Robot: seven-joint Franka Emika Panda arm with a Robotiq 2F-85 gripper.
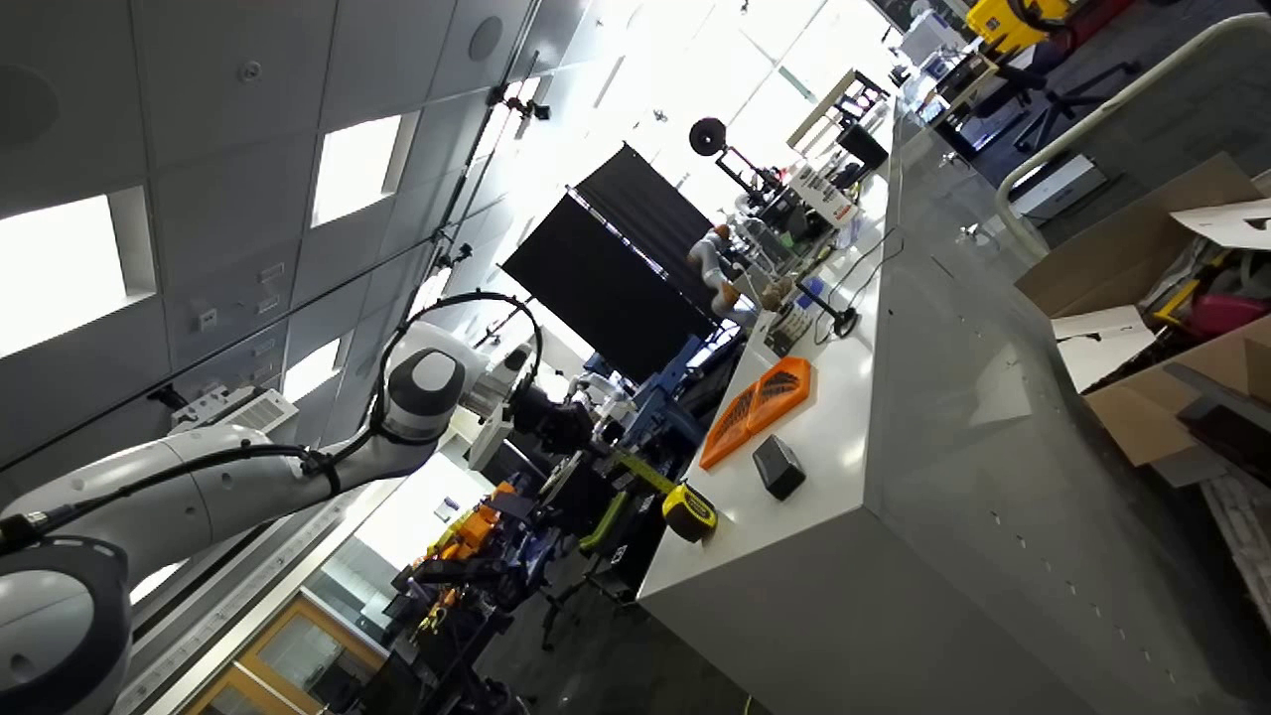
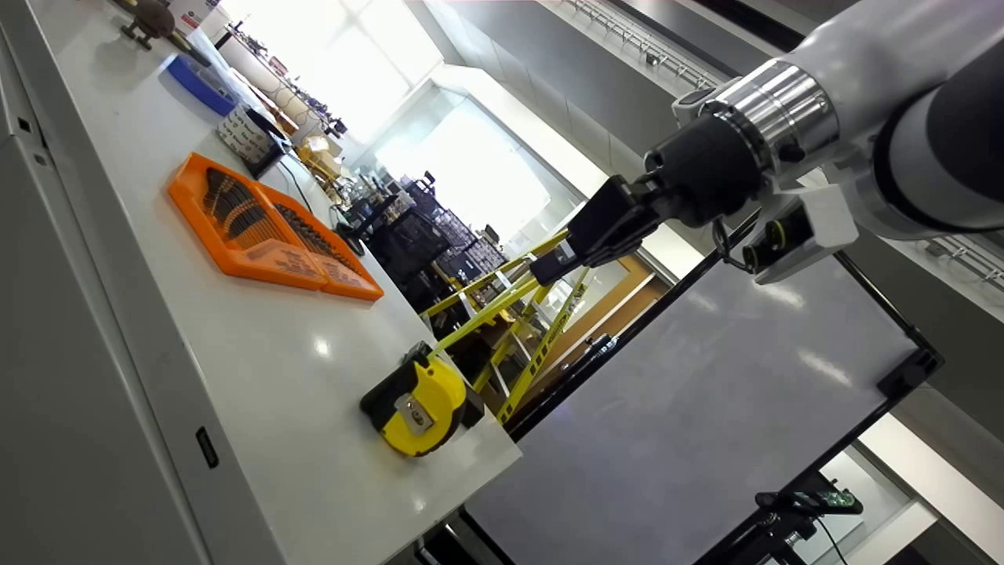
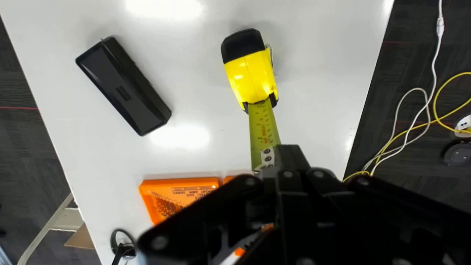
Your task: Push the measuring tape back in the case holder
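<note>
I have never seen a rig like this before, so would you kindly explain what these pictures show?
The machine is a single jointed robot arm, with a black hand at its end for grasping. Two pictures look on from outside the robot, both tilted; the third looks down from its wrist, so the hand shows at the bottom of that picture.

On the white table lie a black box, whose use I cannot tell, and an orange tool holder. A yellow and black tape measure case appears to stand there too. Its blade extends from it and slants up to the hand, which seems closed on the blade's end. The aim is to push that blade back into the case.
</note>
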